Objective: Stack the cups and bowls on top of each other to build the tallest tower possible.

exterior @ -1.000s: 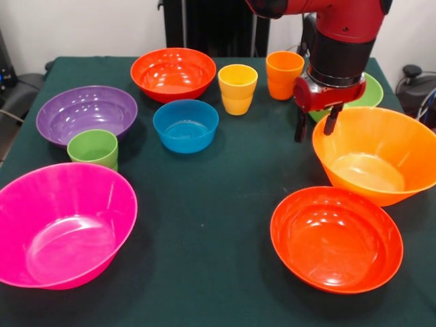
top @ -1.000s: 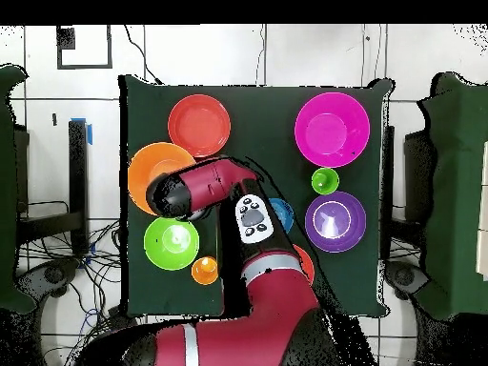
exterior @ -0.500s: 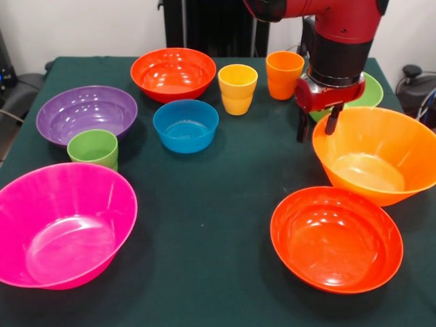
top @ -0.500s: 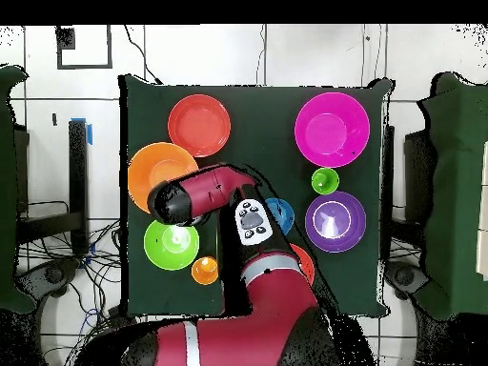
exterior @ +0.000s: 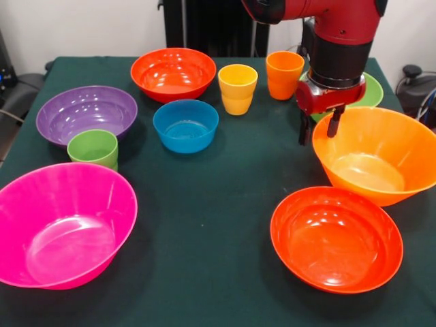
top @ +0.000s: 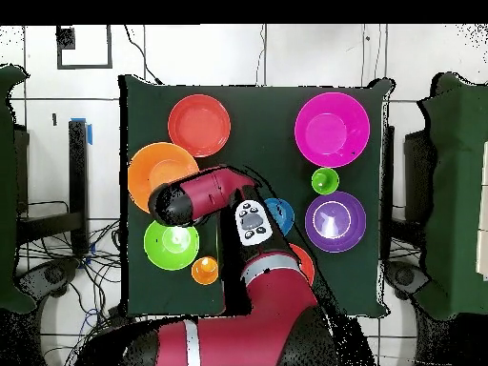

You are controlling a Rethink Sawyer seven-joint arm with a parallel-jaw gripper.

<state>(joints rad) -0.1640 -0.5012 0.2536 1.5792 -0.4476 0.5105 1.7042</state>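
Dark green cloth covers the bench, and all the bowls and cups sit on it by themselves. Nothing is stacked yet, so the tower has not been started and all the work is left to do.

The jaws hang from the red and black arm with nothing in them. The two black fingers stand apart, pointing down, and hold nothing. They hang right at the back rim of the large light orange bowl, one finger just outside the rim and one just over it. That bowl looks like a good bottom for the tower.

Just behind the jaws lies the lime green bowl, partly hidden by the arm. The orange cup is near the jaws on the other side, and the yellow cup is just past it. The small blue bowl is farther off that way.

One red-orange bowl sits in front of the jaws, past the light orange bowl. The other red-orange bowl is well apart, at the back. The purple bowl, the green cup and the big pink bowl are farthest from the jaws, across the bench.
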